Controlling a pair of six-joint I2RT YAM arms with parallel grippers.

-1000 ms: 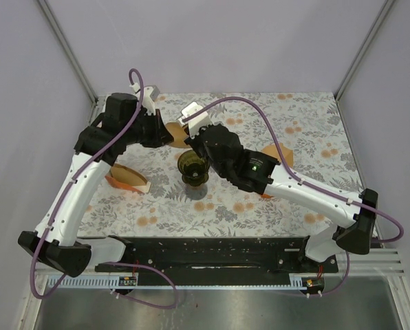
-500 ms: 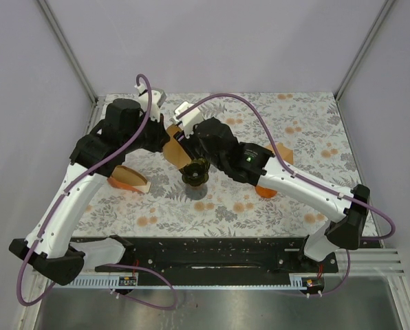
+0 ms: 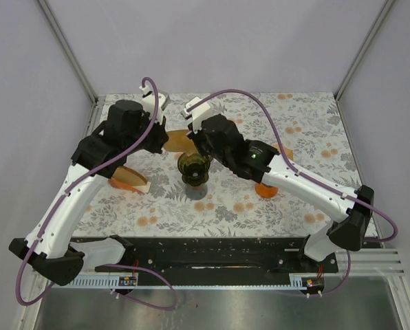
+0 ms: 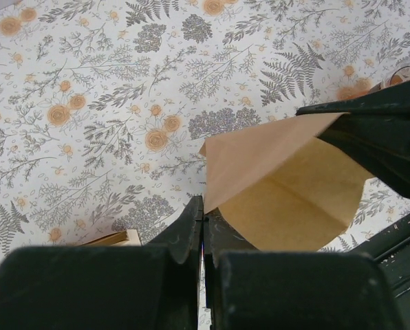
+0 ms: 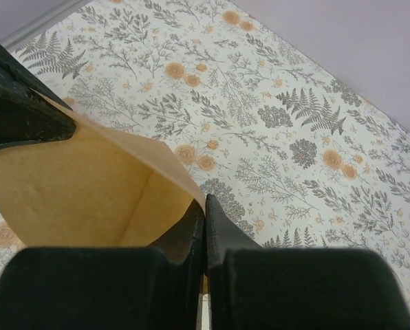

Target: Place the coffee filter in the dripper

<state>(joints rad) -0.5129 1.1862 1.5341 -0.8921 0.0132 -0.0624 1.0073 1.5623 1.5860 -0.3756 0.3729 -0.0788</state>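
Observation:
A brown paper coffee filter (image 3: pixel 179 141) hangs in the air between my two grippers, just behind the dark glass dripper (image 3: pixel 193 169) standing on the flowered table. My left gripper (image 3: pixel 165 139) is shut on the filter's left edge; in the left wrist view the filter (image 4: pixel 287 185) spreads open from my closed gripper (image 4: pixel 205 212). My right gripper (image 3: pixel 195 139) is shut on the opposite edge; in the right wrist view the filter (image 5: pixel 81 189) opens to the left of my gripper (image 5: pixel 204 205). The dripper is out of both wrist views.
A holder with more brown filters (image 3: pixel 128 180) lies left of the dripper. An orange object (image 3: pixel 265 190) sits partly hidden under my right arm. The flowered tablecloth (image 3: pixel 308 130) stretches to the right, inside grey walls with metal frame posts.
The left gripper has lifted, the right one has come down, and the left one has shifted slightly to the front and right with the filter between them. The filter now sits behind the dripper, spread wider than half a second ago.

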